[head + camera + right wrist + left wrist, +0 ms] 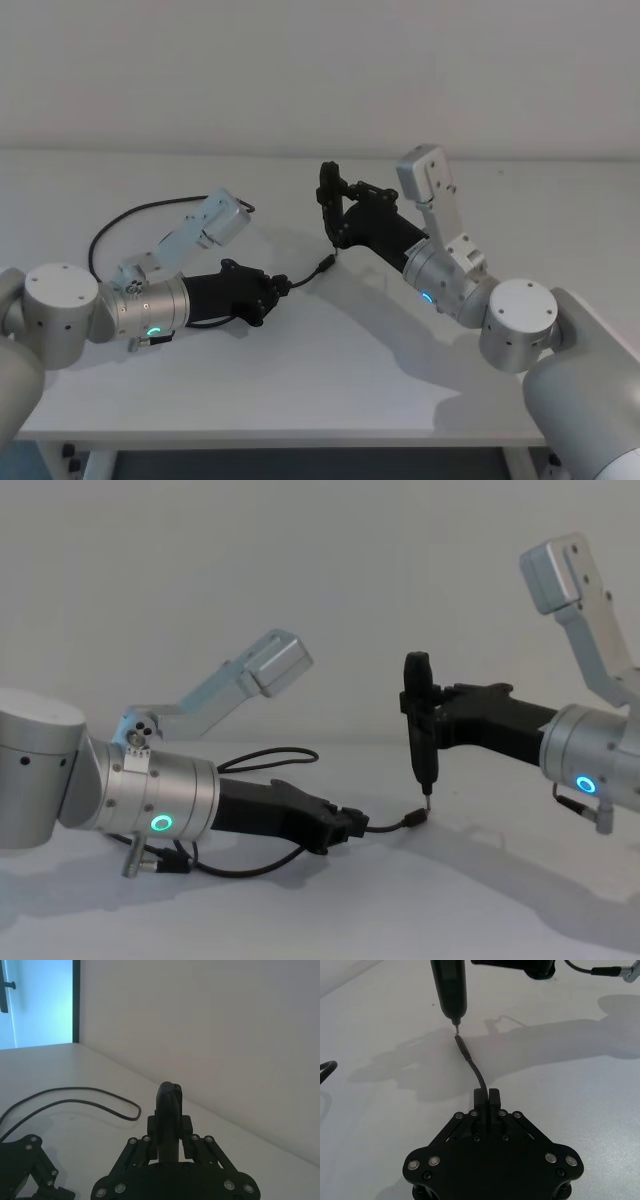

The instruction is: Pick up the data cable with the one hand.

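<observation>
The data cable [128,213] is a thin black cord lying in a loose loop on the white table at the left. My left gripper [283,284], blocky and black on a silver cylinder with a green ring light, is shut on the cable near one end. In the left wrist view the cable [476,1069] runs out from between the shut fingers [493,1096], and its small plug sits just below a pin tip. That tip belongs to a slim black tool [419,725] held upright. My right gripper [438,716] is shut on the tool, and the cable's plug end [412,821] is under it.
The white table [330,380] reaches back to a plain wall, and its front edge lies close to me. The rest of the cable [95,1091] loops behind my left arm. A short lead with a silver plug [610,970] hangs on the right arm.
</observation>
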